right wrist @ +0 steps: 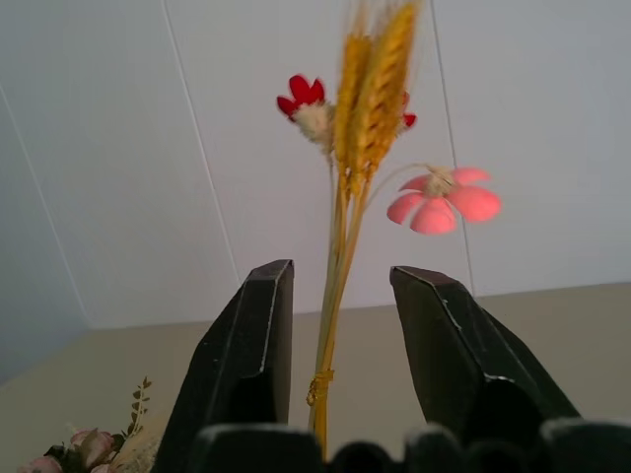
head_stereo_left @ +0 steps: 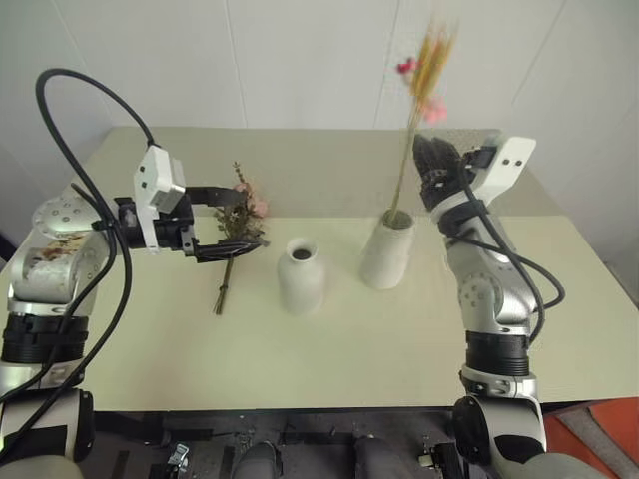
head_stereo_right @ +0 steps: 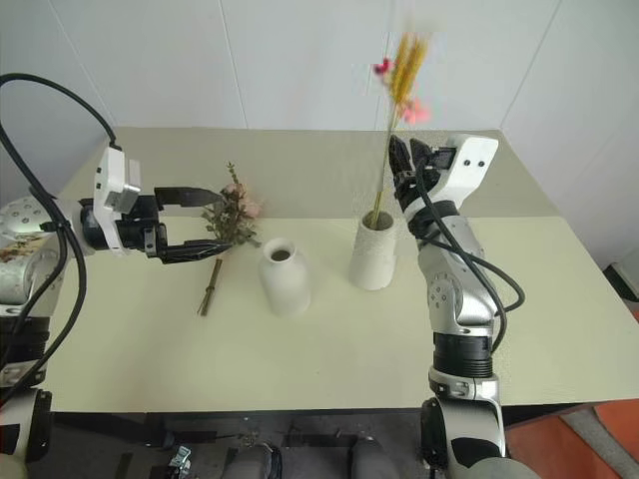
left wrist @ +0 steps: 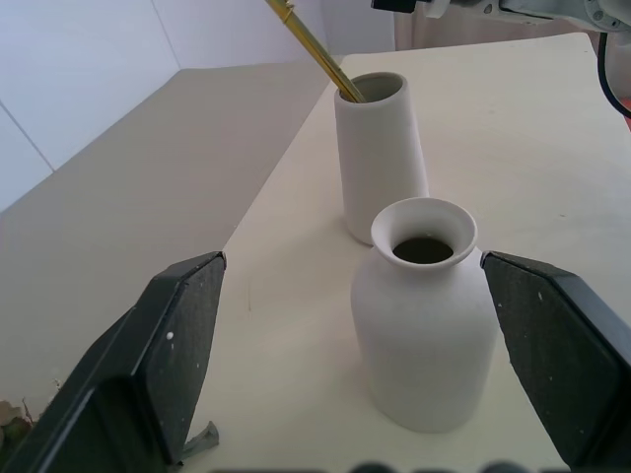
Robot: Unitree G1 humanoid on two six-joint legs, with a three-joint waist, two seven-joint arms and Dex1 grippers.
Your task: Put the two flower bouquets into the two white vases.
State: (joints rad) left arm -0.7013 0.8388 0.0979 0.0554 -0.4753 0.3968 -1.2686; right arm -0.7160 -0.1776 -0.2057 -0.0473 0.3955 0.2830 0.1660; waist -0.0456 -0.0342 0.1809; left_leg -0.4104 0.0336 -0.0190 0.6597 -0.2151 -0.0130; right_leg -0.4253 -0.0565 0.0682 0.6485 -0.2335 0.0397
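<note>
- Nearest you on the table point(head_stereo_left: 329, 369) stands the bottle-shaped vase point(head_stereo_left: 301, 274), upright, its narrow mouth unfilled. It is the one receptacle not yet served, so I judge the coming move ends here.
- Just beyond and to its right stands the tapered vase point(head_stereo_left: 387, 249), close beside the bottle but not touching it. The wheat bouquet point(head_stereo_left: 427, 70) already has its stems inside the wide mouth and leans up toward the far wall.
- To the bottle's left lies the rose bouquet point(head_stereo_left: 240, 225), flat on the table. Its long axis runs near to far: stem ends toward you, pink heads and leaves away from you.
- Your left gripper point(head_stereo_left: 236, 222) hovers right over that bunch, jaws spread wide and holding nothing, one finger on either side of the leafy upper part as seen from the head camera. The fingers are still well above stem level. In the left wrist view its fingers point sideways toward the bottle-shaped vase, so the carry to that mouth looks short.
- This arm is clearly the nearer one for the roses. The stems lie across the jaws' closing line, which suits a pinch lower on the stalks.
- Farthest off, your right gripper point(right wrist: 335, 345) points upward around the wheat stems, jaws parted on either side of them with daylight showing, so it looks released rather than clamped.
</note>
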